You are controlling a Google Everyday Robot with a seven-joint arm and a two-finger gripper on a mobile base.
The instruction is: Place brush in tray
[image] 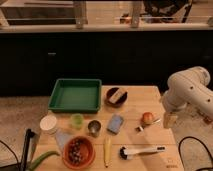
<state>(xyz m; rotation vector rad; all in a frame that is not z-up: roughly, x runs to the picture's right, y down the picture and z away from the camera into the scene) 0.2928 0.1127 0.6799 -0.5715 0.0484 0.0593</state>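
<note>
- The tray [75, 109] sits at the far-left edge of the table [150, 97]; bare wood lies along the far-right side.
- The brush [142, 150] lies by the near edge, handle pointing right, well apart from the tray.
- The gripper [170, 120] hangs over the right edge, beyond the handle's tip; whether it is open cannot be told.

white brush [145, 149] flat (head left) near pincer [169, 120], green tray [75, 107] rear-left

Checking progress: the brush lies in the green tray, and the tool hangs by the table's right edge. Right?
No. The camera view shows the brush on the table near its front edge, outside the green tray; the tool does hang by the table's right edge.
</note>
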